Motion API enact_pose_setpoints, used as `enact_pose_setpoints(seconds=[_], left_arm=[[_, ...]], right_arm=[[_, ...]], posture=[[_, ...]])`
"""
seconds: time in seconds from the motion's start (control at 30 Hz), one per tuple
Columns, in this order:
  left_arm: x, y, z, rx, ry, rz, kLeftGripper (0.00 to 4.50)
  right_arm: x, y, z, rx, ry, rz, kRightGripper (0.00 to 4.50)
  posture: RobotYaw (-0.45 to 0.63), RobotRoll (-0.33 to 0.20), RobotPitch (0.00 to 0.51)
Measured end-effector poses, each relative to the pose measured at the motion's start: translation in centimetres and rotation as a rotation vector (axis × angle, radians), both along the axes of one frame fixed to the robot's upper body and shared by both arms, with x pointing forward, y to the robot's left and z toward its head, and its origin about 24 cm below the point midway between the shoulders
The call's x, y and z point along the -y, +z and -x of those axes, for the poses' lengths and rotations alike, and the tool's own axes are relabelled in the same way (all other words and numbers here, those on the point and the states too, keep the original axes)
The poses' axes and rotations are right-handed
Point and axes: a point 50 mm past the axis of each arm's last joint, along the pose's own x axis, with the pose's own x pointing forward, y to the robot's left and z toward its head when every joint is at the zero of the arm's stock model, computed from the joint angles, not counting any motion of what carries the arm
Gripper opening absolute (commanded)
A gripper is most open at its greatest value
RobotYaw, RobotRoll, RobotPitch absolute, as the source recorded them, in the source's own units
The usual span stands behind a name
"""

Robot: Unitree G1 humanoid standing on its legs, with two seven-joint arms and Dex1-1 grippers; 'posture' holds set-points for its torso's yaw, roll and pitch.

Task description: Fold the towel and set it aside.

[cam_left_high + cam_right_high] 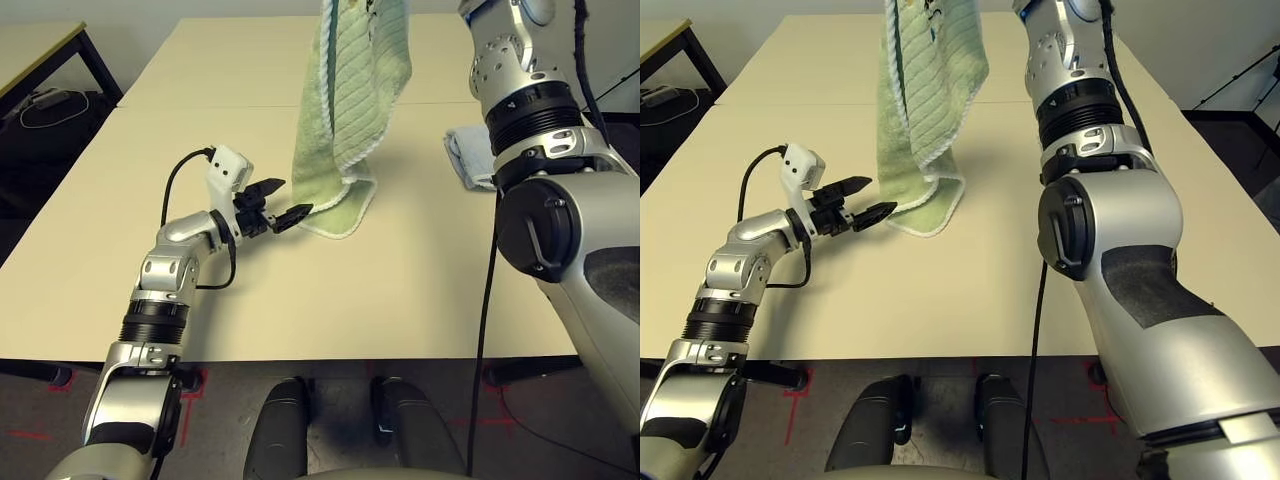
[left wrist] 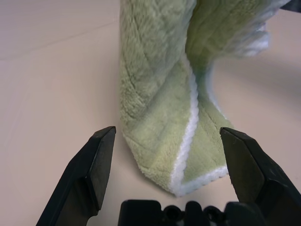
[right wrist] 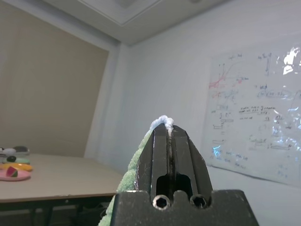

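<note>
Over the smooth beige table (image 1: 420, 290), the right end effector (image 3: 169, 129) pinches the ribbed terry towel (image 1: 345, 120); the left end effector (image 1: 280, 205) gapes.

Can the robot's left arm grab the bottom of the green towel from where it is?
Probably yes. The left gripper is open and sits right beside the towel, whose bottom corner lies between its fingers. Nothing stands in the way on the table.
</note>
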Motion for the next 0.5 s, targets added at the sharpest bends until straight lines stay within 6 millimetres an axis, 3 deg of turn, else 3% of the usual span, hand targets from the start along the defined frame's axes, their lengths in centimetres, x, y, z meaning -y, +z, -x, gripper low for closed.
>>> enact_pose_setpoints(seconds=[0.1,0.23,0.5], left_arm=[[0.6,-0.4,0.3,-0.013,-0.03,-0.012,4.5],[1.6,0.5,0.7,0.016,-0.072,-0.006,4.5],[2.6,0.3,0.9,0.007,-0.102,0.004,4.5]], right_arm=[[0.0,0.1,0.0,-0.003,-0.007,-0.007,0.02],[-0.1,0.2,-0.1,-0.023,-0.028,-0.017,0.02],[-1.9,2.0,0.6,-0.046,0.05,-0.093,0.02]], posture=[[0.12,0.0,0.142],[0.12,0.0,0.146],[0.12,0.0,0.145]])
